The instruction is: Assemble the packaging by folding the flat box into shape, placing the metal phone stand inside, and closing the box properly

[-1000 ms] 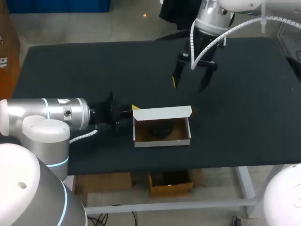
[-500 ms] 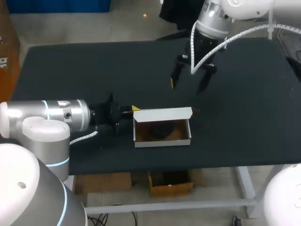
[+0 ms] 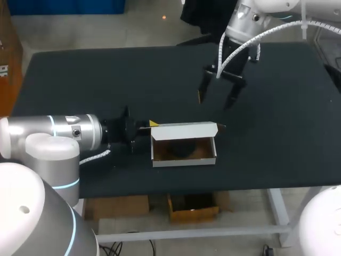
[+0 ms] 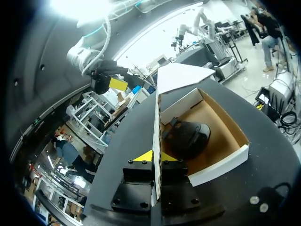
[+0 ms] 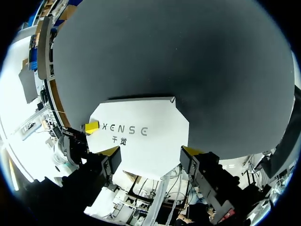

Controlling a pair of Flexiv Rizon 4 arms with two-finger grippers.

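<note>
Black table (image 3: 80, 80) carried one work item: the box (image 3: 184, 160), already folded into shape and sitting open just ahead of the left gripper (image 4: 157, 157). That gripper was clamped on the box at the near end of its raised lid (image 3: 184, 128), one yellow tip on each side of the panel, which ran edge-on straight out from between the fingers. It read as a steadying hold. Phone stand (image 4: 186, 136) lay inside on the box floor, just ahead of and beside those fingers, so folding and loading looked done. Right gripper (image 3: 216, 101) hung above the table beyond the lid, fingers spread with nothing between them. From its wrist camera the lid's white face sat ahead of it, well apart. Left to do, by my read: swing the lid down, tuck the flap, check it seats flush. Roughly two thirds complete.
</note>
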